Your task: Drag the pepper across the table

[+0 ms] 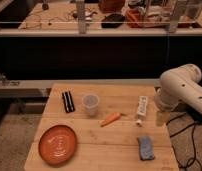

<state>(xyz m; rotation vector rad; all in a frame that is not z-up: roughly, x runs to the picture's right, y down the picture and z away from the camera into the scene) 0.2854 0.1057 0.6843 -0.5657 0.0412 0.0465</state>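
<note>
At the 3 o'clock edge of the table (94, 162), the white arm (181, 87) hangs its gripper (162, 116) just beside the boards. The pepper (110, 119) lies untouched near the middle, an orange sliver slanting from 8 o'clock up to 2 o'clock. By my read this is the approach step: no contact made, none of the drag done.

Arm pose now: 1 fat joint bulges at the upper right, the forearm drops steeply from it, and the wrist points down by the table's right rim. The white tube (141, 110) lies between the gripper and the pepper. Released or clenched? I cannot tell, because the jaws are lost against the arm's own bulk and the dark floor.

The next move, as I judge it, calls for a reach toward 9 o'clock, up and over that tube rather than through it. Then comes a careful descent onto the pepper, a firm hold or press, and a low slide that keeps it on the wood.

Neighbours to mind: the clear cup (90, 104) sits near at the pepper's 10 o'clock, and the orange plate (57, 144) waits at 8 o'clock. The blue sponge (145, 148) is at 4 o'clock. The freest lane looks to be 6 o'clock, between plate and sponge.
</note>
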